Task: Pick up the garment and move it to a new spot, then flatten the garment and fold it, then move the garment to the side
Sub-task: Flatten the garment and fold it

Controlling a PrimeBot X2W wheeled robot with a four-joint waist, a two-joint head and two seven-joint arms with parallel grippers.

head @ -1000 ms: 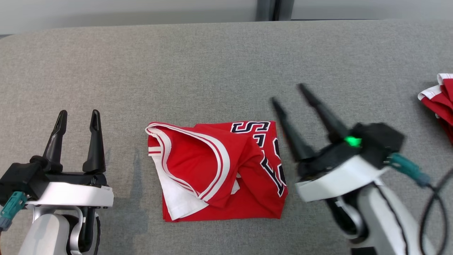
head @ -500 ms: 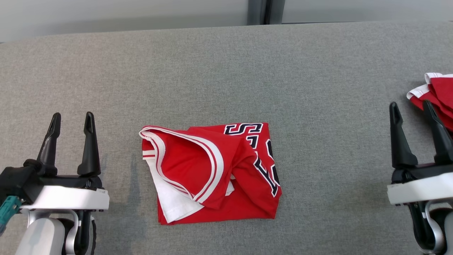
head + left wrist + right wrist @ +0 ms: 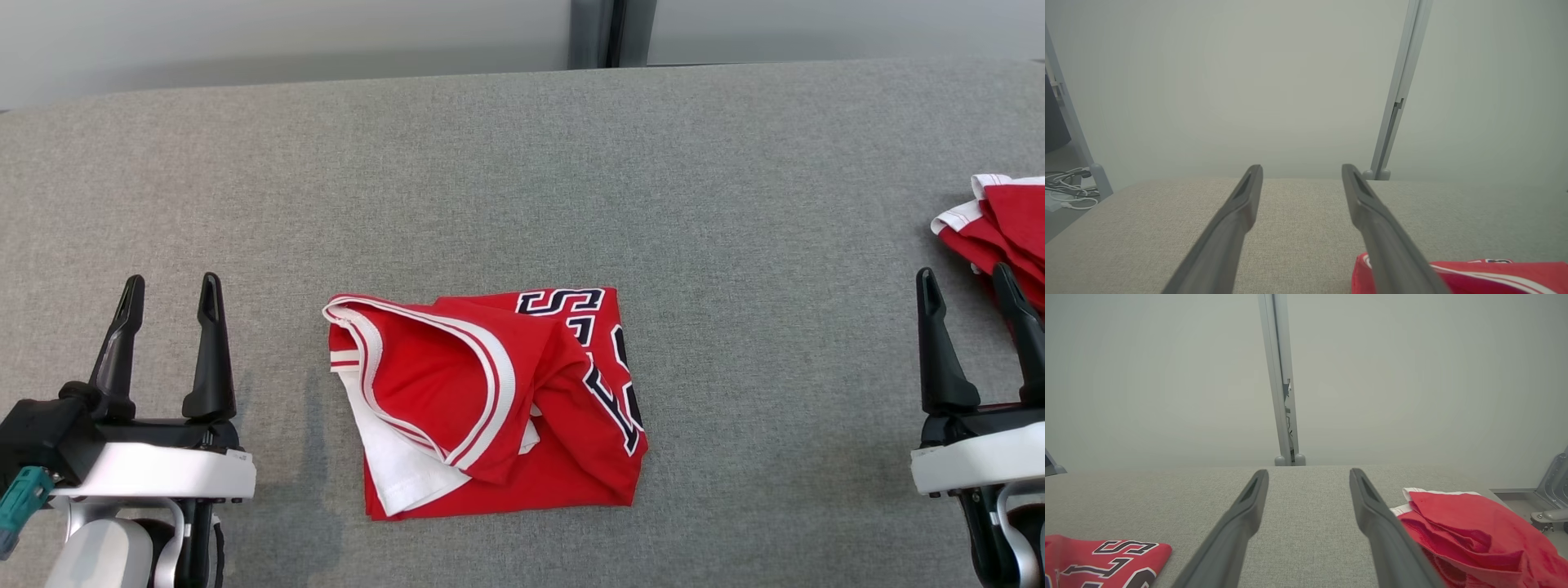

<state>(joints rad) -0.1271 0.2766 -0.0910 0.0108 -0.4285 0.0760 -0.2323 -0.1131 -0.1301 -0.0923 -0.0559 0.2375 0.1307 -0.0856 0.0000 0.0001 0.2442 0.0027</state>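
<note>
The garment is a red jersey with white trim and dark lettering, lying folded in a rough square at the middle of the grey table. Its edge peeks into the left wrist view and the right wrist view. My left gripper stands open at the lower left, well to the left of the garment, with nothing between its fingers. At the lower right my right gripper is open and empty too, far right of the garment.
A second red and white piece of clothing lies bunched at the table's right edge, just beyond my right gripper's fingers; it also fills the right side of the right wrist view. A pale wall with a grey post runs behind the table.
My right arm has swung from beside the garment's right edge out to the lower right, fingers now pointing up. The head camera shifted slightly. The left gripper and garment stayed put.
</note>
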